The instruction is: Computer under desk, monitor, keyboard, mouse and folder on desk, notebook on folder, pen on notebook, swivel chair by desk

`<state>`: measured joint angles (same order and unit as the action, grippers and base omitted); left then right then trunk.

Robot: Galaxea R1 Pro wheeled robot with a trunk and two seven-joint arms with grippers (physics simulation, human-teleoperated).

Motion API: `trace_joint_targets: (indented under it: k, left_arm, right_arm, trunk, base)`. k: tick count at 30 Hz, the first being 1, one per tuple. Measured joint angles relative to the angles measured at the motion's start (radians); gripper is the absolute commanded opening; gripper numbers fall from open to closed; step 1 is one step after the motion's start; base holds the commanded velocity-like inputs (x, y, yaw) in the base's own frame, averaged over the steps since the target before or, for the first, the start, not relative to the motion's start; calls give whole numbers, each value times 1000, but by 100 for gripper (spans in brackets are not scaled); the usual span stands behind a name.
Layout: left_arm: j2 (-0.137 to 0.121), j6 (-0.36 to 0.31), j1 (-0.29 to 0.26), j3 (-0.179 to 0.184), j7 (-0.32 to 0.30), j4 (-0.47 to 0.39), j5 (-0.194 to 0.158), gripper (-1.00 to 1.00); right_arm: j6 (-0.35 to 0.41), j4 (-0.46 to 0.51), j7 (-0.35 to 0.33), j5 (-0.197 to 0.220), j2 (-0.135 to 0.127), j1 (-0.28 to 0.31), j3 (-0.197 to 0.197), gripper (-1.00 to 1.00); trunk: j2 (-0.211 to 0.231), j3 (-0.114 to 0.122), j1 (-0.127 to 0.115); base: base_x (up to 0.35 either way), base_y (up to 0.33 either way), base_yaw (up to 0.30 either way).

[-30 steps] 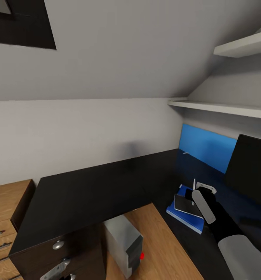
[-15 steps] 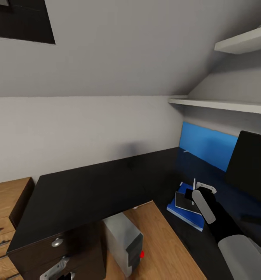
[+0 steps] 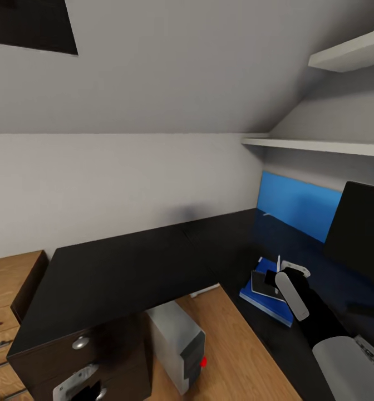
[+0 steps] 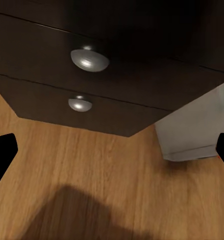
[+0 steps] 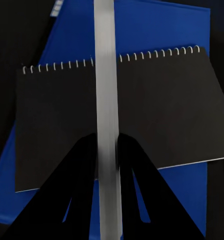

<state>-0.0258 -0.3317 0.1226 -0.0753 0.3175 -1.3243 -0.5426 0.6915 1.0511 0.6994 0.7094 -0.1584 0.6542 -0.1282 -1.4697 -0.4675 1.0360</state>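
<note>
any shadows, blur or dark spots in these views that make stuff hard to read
Head view: the black desk swallows detail, and a faint smudge of shadow sits on the wall above it. Left wrist view: a broad soft shadow darkens the wood floor; the drawer knobs catch highlights. Right wrist view: the pen looks smeared lengthwise, while the notebook spiral stays crisp over the blue folder.

1. Black L-shaped table (image 3: 126, 273) runs along the wall and turns a corner.
2. Blue folder (image 3: 263, 301) lies flat on the table, just past the corner, at the front edge.
3. Monitor (image 3: 358, 228) stands on the table, behind the folder.
4. Keyboard (image 3: 370, 350) corner on the table, beside the folder on the side away from the corner.
5. Wooden floor (image 3: 231, 345) below: grey computer (image 3: 178, 345) stands on it, partly under the table, near the drawers (image 4: 92, 75).
</note>
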Motion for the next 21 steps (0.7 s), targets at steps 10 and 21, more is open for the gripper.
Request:
trace_joint_targets:
  k: [10, 21]
  left_arm:
    - [0, -1, 53, 1, 0, -76, -1, 100]
    - [0, -3, 55, 1, 0, -78, -1, 100]
  right_arm:
    - [-6, 0, 0, 0, 0, 0, 0, -100]
    - [-5, 1, 0, 0, 2, 0, -1, -100]
  trunk:
    - [-70, -31, 38]
    - [-84, -38, 46]
  base:
    - [0, 0, 0]
    - [0, 0, 0]
